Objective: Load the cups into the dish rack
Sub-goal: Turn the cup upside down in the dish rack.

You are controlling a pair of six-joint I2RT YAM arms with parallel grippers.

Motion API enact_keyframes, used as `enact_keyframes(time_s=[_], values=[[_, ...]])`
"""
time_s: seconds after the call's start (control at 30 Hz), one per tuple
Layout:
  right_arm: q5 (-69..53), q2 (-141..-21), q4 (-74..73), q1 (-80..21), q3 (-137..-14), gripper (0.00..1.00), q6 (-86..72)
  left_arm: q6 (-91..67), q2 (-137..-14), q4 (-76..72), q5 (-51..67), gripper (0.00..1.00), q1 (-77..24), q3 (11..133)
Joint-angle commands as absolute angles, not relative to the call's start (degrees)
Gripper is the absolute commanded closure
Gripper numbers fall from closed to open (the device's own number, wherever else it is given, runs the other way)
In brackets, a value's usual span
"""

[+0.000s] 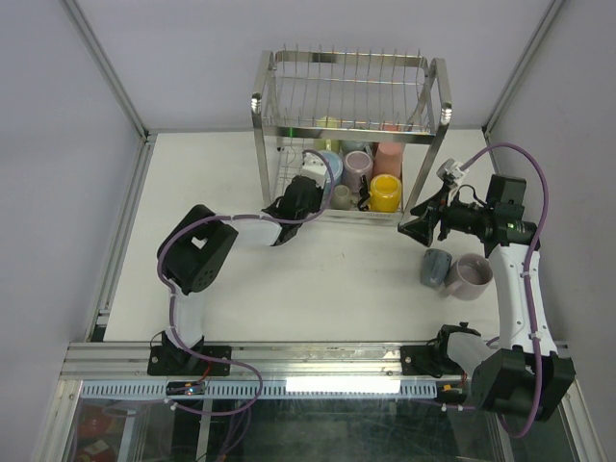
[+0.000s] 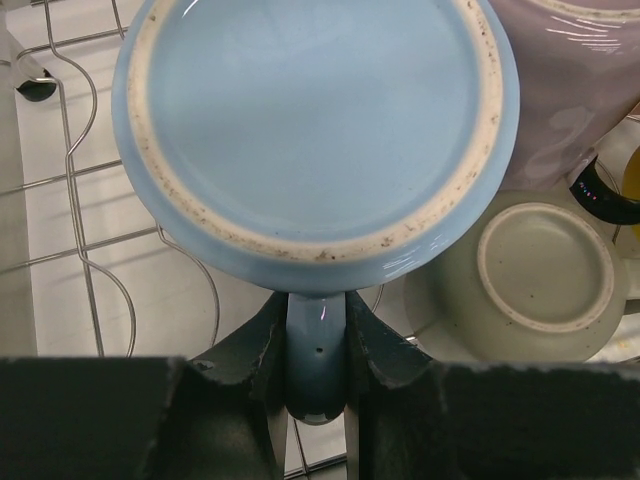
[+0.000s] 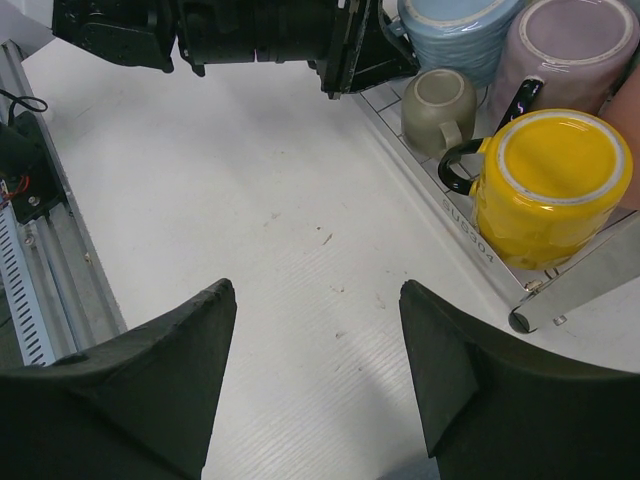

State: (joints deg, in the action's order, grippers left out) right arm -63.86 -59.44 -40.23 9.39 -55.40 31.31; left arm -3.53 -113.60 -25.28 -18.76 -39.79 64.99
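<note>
Left pincer (image 2: 316, 318): it is squeezed shut on the handle (image 2: 316, 372) of the light blue cup (image 2: 315, 130), with one finger on each side.
Light blue cup: it is upside down, with its bottom facing the wrist camera, inside the lower floor of the dish rack (image 1: 258, 125). Holding it by the handle probably lets the arm set it mouth-down, so water can drip out.
Cups in the rack: a small beige cup (image 2: 545, 270) sits just beside the blue one. Then come a mauve cup (image 3: 570, 50), a yellow cup (image 3: 550, 185) and a pink cup (image 1: 389, 159). They stand close together, which saves room.
Right pincer (image 3: 315, 290): its fingers are wide apart and hold nothing. It hangs over the counter (image 1: 318, 289) near the rack's right front leg, likely so it does not bump the left arm.
Cups to load: a grey-blue cup (image 1: 436, 268) and another mauve cup (image 1: 470, 276) sit close together on the counter, right beside the right arm. They look like the next job.
</note>
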Motion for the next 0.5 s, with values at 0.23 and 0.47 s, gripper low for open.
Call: enact_keyframes(time_s=[0.23, 0.47], values=[[-64.58, -58.80, -39.77, 9.56, -56.34, 0.31, 32.52, -4.54, -114.21, -34.59, -18.50, 0.89, -38.93, 72.13], [-64.56, -58.85, -39.80, 9.64, -56.38, 0.31, 32.52, -4.76, -113.48, -34.63, -17.82, 0.75, -38.94, 71.29]])
